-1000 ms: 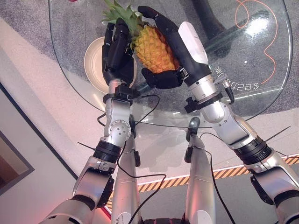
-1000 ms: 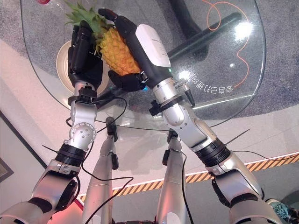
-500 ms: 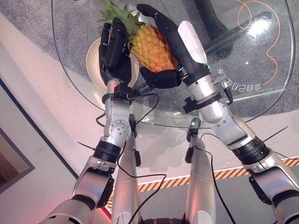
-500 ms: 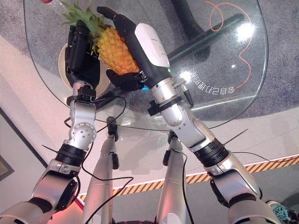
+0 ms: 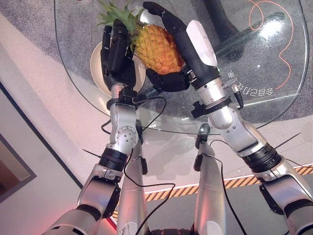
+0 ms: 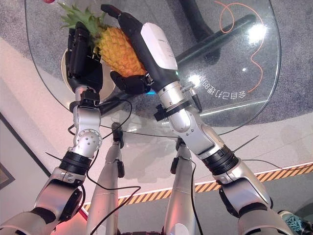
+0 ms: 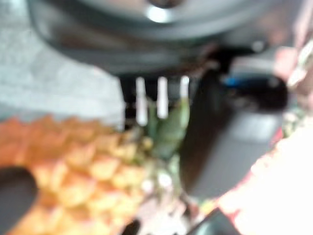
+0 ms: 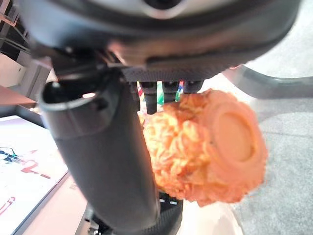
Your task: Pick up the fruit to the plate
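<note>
Your right hand [image 5: 188,46] only cradles the pineapple [image 5: 155,46], fingers curled over its far side and thumb hooked under its base, and the fruit hangs above the glass counter [image 5: 254,58]. Your left hand [image 5: 117,54] holds the fruit from the other side, fingers closed around the base of its green crown [image 5: 115,12]. The cream plate [image 5: 98,66] sits on the counter just under that left hand, beside the fruit. An orange printed line loops down the right side of the glass.
</note>
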Robot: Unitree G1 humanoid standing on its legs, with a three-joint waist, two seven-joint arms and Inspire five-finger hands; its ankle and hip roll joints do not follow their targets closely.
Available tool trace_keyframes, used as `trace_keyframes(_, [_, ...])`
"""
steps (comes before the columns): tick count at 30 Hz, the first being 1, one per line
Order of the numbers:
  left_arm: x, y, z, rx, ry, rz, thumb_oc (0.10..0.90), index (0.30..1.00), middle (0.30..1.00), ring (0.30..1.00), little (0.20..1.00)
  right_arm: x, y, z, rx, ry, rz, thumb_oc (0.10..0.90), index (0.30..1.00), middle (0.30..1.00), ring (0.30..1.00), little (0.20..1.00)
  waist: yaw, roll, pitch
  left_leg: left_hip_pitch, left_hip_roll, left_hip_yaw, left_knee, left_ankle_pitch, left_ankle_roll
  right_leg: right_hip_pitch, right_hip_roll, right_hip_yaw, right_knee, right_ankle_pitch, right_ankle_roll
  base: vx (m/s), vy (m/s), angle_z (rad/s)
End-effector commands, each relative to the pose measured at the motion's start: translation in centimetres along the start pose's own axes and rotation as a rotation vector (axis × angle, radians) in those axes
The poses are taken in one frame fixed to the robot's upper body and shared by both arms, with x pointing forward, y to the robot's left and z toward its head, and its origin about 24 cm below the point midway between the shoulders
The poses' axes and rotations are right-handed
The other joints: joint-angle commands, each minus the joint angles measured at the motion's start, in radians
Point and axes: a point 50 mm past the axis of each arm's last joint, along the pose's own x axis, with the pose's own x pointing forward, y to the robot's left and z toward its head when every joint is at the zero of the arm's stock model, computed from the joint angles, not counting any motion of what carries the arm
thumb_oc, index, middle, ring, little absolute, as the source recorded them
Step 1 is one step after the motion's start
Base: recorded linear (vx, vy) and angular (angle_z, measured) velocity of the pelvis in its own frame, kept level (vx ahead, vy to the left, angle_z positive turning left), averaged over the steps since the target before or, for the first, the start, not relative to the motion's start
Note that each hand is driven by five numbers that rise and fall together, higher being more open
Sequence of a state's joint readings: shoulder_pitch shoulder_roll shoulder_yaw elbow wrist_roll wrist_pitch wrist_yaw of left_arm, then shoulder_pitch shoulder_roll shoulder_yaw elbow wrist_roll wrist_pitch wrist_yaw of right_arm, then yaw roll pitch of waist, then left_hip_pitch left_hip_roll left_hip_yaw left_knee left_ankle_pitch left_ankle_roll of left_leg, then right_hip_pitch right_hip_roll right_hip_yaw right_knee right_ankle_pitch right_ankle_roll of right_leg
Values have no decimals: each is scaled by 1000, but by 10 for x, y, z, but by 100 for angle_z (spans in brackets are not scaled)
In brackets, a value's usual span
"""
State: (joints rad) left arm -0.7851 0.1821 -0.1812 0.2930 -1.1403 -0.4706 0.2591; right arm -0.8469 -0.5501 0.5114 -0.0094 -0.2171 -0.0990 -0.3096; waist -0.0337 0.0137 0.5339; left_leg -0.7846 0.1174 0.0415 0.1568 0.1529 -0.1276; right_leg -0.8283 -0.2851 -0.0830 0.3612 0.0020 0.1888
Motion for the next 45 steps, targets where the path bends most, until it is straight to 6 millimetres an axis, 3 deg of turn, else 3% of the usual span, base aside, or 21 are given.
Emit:
trace_keyframes(1, [11, -57, 60, -61, -330, -245, 100, 300, 300, 300, 200, 19, -59, 34, -52, -213, -299, 800, 900, 900, 900, 900, 16, -33, -14, 5, -22, -5, 72, -72, 17, 49, 27, -78, -132, 105, -24, 0, 0, 0])
trace_keyframes(45, [1, -51, 95, -139, -605, -88, 100, 300, 300, 300, 200, 15, -59, 33, -55, -198, -326, 800, 900, 900, 900, 900, 24, -36, -14, 5, -23, -12, 80, -81, 14, 53, 30, -75, -122, 87, -29, 0, 0, 0])
